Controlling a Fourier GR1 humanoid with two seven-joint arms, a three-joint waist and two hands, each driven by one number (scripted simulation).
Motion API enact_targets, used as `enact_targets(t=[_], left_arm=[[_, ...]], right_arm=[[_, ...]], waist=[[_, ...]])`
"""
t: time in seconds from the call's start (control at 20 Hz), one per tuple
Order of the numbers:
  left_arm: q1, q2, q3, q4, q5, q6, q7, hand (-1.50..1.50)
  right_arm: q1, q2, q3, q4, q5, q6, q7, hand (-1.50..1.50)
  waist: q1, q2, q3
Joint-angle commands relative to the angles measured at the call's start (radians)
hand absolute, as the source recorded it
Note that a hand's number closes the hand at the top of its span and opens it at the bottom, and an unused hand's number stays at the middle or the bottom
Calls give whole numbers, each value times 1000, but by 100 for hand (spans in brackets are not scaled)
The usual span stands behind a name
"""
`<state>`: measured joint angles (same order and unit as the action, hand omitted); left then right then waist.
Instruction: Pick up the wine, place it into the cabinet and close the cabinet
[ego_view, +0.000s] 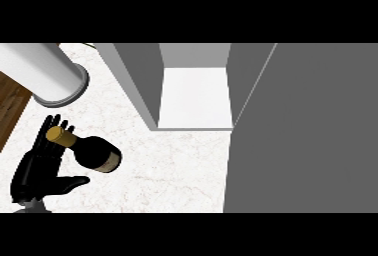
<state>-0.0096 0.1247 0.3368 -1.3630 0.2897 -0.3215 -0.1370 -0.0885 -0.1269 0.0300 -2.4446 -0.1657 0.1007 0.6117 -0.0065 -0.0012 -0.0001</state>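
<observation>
A dark wine bottle (96, 152) with a gold cap (59, 136) stands on the marbled counter (173, 172) at the lower left, seen from above. My left hand (35, 172) is just left of it, open, with fingers straight and pointing up and the thumb stretched out under the bottle's side. The cap overlaps the fingertips in this view; I cannot tell whether they touch. The cabinet (196, 100) stands open in the upper middle, its white shelf bare. Its grey door (310, 130) is swung out and fills the right side. My right hand does not show.
A large white cylinder (40, 70) lies at the upper left, above the hand. A strip of brown wood (11, 102) shows past the counter's left edge. The cabinet's grey left wall (136, 80) rises between the cylinder and the shelf.
</observation>
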Motion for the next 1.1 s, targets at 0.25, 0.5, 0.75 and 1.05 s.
enact_targets(t=[0.25, 0.5, 0.75, 1.05], left_arm=[[-6, -5, -30, 106, -55, -10, -101, -150], [-42, 45, 15, 145, 6, -41, -84, -150], [-57, 2, -25, 257, -55, -21, -168, -150], [-138, 31, -25, 401, -67, -51, -238, -150]], right_arm=[[-42, 13, 10, -132, -74, -40, 124, -150], [-50, 2, 5, -166, -77, -50, 166, -150], [54, 8, -14, -198, -102, 0, 92, -150], [-34, 28, 36, -131, -35, -28, 106, -150]], waist=[[4, -1, 0], [3, -1, 0], [-2, -1, 0], [0, 1, -1]])
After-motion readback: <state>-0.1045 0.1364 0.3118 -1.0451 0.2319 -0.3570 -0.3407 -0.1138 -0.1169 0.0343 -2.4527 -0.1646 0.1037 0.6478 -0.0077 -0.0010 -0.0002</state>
